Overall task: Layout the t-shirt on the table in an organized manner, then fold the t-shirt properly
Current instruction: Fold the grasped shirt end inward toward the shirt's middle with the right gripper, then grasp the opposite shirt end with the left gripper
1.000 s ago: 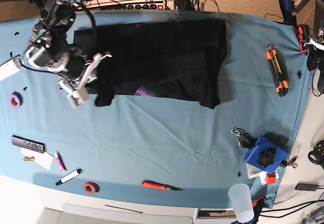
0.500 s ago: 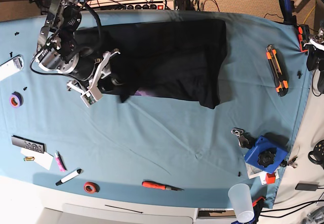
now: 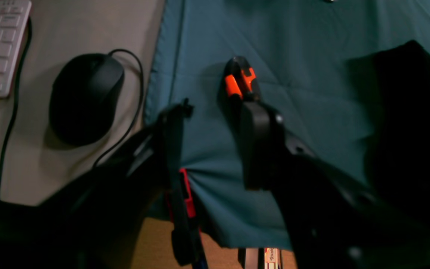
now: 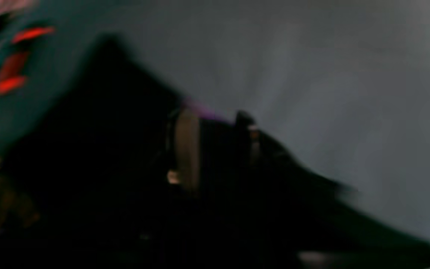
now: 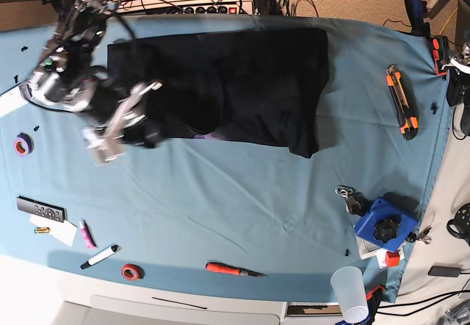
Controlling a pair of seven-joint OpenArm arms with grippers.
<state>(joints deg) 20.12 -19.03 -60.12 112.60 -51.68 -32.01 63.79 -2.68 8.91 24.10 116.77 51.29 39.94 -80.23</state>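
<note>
Blue cloth covers the table, its near edge strewn with tools, and a clear plastic cup stands at the front corner; what it holds cannot be told.

In the blurred right wrist view, the right gripper has its two fingers slightly apart above the t-shirt, black fabric showing in the narrow space between them and a trace of purple print just past the tips. Below them the shirt spreads away across the far half of the table, lying flat with one sleeve hanging toward the near side. The right arm reaches in from the far corner, wrist tilted down and blurred.

The left gripper hangs with its fingers spread apart on nothing, over the table's edge. An orange-and-black utility knife lies just beyond the fingertips, a black mouse lies off to one side, and the shirt's dark edge lies on the other.
</note>
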